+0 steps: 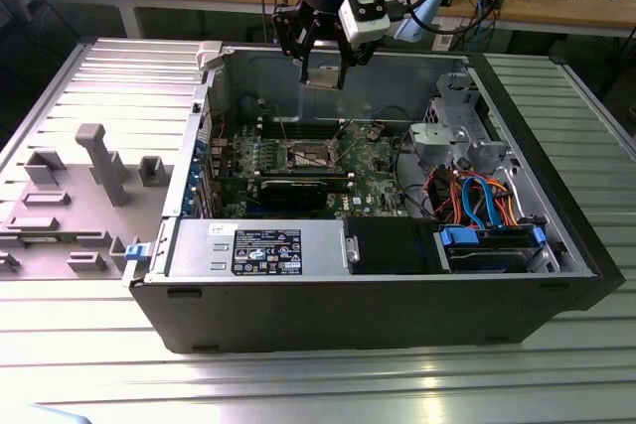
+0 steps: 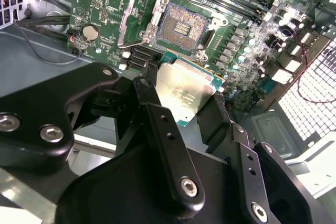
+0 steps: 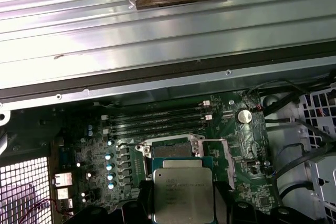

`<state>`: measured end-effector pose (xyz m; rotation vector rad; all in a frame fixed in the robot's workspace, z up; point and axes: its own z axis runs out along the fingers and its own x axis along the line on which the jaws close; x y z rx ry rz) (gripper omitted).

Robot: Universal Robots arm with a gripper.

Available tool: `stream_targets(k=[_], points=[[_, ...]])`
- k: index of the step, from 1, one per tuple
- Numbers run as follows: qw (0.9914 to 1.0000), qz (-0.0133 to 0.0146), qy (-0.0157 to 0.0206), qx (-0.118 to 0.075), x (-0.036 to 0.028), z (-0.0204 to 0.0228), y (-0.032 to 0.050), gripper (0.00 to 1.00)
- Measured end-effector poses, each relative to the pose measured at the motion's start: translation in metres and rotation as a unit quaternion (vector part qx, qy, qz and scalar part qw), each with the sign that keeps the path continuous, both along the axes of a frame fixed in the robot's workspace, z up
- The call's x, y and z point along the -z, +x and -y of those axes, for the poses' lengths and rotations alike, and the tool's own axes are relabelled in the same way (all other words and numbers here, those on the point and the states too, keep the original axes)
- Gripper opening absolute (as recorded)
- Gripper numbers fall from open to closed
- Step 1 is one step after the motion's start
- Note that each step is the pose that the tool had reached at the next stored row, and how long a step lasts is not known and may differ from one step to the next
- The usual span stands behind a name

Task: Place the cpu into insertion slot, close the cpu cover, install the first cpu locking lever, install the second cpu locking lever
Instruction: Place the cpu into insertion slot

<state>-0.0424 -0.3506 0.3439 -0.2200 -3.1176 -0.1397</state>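
My gripper (image 1: pixel 324 74), upper middle of the exterior view, pinched the cpu (image 2: pixel 184 94) by its edges, clear of the insertion slot (image 2: pixel 184 27). I judged it needed corners squared and a level descent.

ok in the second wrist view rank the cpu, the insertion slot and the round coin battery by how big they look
1. cpu, though it sits nearer the camera, which inflates it
2. insertion slot
3. coin battery
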Motion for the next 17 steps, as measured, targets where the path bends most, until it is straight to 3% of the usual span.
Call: stream_targets(k=[17], points=[[0.99995, 0.0000, 0.0000, 0.010, 0.0000, 0.0000, 0.0000, 0.55]])
